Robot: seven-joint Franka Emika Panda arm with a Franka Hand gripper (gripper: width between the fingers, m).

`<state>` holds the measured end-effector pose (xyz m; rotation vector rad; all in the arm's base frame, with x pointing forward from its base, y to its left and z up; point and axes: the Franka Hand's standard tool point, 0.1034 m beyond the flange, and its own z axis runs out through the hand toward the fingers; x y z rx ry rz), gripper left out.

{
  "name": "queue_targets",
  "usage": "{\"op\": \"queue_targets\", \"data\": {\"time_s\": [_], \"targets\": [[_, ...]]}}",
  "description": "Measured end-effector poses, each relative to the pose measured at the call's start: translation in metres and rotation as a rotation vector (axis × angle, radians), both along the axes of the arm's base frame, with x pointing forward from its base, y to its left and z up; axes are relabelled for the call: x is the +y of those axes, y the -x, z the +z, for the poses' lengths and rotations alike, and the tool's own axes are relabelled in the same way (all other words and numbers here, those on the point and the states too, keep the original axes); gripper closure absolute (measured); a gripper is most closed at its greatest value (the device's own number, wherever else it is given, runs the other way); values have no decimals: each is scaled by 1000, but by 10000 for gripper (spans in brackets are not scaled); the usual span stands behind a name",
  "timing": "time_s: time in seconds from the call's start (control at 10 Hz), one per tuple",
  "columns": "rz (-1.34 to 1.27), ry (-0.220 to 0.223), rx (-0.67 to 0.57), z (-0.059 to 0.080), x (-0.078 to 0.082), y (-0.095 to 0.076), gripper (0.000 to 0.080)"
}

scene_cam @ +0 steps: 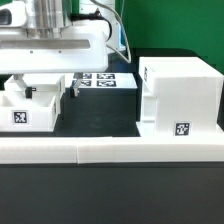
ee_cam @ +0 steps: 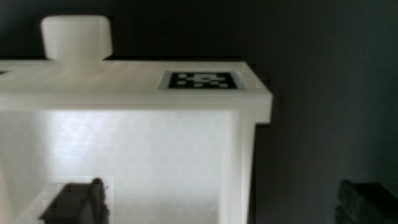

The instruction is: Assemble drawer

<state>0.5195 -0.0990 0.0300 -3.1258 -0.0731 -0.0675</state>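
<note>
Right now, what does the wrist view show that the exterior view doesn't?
Wrist only: a stubby white knob and a black-and-white square tag on a top face. Exterior only: the big boxy white plastic casing, the marker board and the long low white wall strip. Both: the small white plastic tray below the arm, apparently the same one.

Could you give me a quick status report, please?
End effector open, over knobbed tray. Casing apart, on the exterior view's right. Nothing blocking seen.
</note>
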Motion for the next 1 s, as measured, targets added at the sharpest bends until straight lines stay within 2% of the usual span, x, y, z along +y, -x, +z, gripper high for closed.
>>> {"op": "queue_targets", "data": {"time_s": [0.3,0.6,0.8,1.0], "targets": [[13,6,10,-19,3,5,150],[10,24,-3,-25,-2,16,150],[-2,22,-2,-25,0,16,150],[-7,22,-2,-25,1,16,409]]}}
